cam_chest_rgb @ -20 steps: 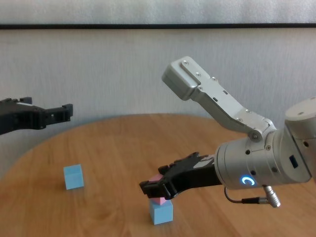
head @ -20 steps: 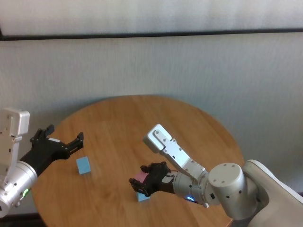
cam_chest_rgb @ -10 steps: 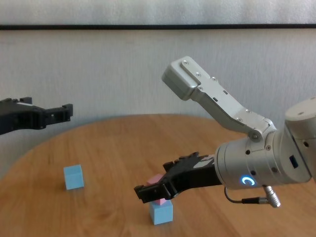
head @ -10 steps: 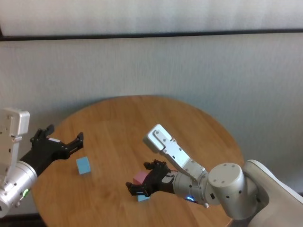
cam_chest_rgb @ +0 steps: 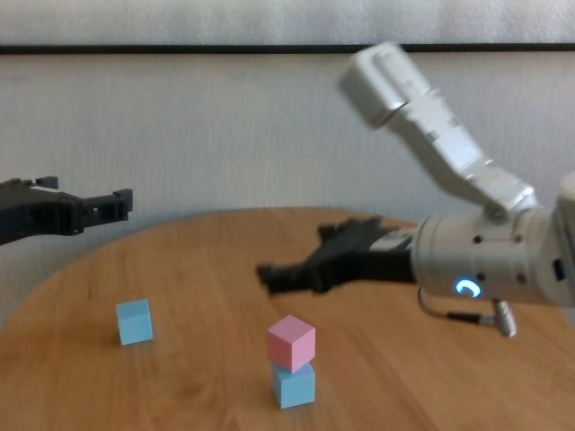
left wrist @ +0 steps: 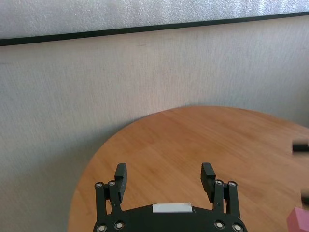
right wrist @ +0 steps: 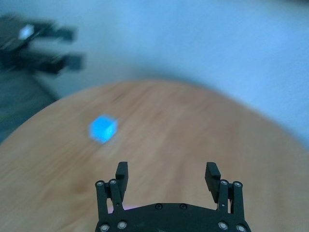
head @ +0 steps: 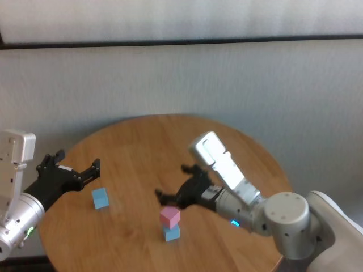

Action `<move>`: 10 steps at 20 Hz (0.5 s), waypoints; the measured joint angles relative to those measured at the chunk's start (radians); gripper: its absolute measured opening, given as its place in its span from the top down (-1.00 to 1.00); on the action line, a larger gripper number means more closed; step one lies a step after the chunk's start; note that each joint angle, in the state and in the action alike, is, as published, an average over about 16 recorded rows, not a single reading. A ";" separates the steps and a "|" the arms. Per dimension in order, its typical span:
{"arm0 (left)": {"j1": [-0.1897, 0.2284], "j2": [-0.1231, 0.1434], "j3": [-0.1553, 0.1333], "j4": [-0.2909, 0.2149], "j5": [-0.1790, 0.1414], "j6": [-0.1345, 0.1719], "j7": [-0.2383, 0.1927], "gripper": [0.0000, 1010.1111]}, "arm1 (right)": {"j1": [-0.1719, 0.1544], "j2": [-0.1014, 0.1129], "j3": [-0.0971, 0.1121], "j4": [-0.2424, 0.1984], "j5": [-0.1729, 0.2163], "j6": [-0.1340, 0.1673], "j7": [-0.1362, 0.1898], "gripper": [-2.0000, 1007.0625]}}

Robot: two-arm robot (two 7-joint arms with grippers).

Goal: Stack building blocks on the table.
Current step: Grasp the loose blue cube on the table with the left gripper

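Chest view, pink block atop blue block, right tool seemingly spread above, left tool spread

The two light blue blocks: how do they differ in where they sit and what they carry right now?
The near light blue block sits toward the table's front edge and carries the pink block, which rests on it slightly twisted. The far light blue block stands alone to the robot's left, nothing on top, below the open left gripper. The open right gripper hangs above and behind the stack. Both are matching cubes, flat on the wood.
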 joint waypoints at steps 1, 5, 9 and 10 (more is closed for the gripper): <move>0.000 0.000 0.000 0.000 0.000 0.000 0.000 -0.98 | -0.002 -0.002 0.014 0.005 -0.001 -0.028 -0.019 -0.98; 0.000 0.000 0.000 0.000 0.000 0.000 0.000 -0.98 | -0.002 -0.010 0.075 0.038 -0.021 -0.151 -0.111 -1.00; 0.000 0.000 0.000 0.000 0.000 0.000 0.000 -0.98 | 0.005 -0.015 0.125 0.089 -0.062 -0.281 -0.206 -1.00; 0.000 0.000 0.000 0.000 0.000 0.000 0.000 -0.98 | 0.008 -0.015 0.134 0.102 -0.074 -0.310 -0.228 -1.00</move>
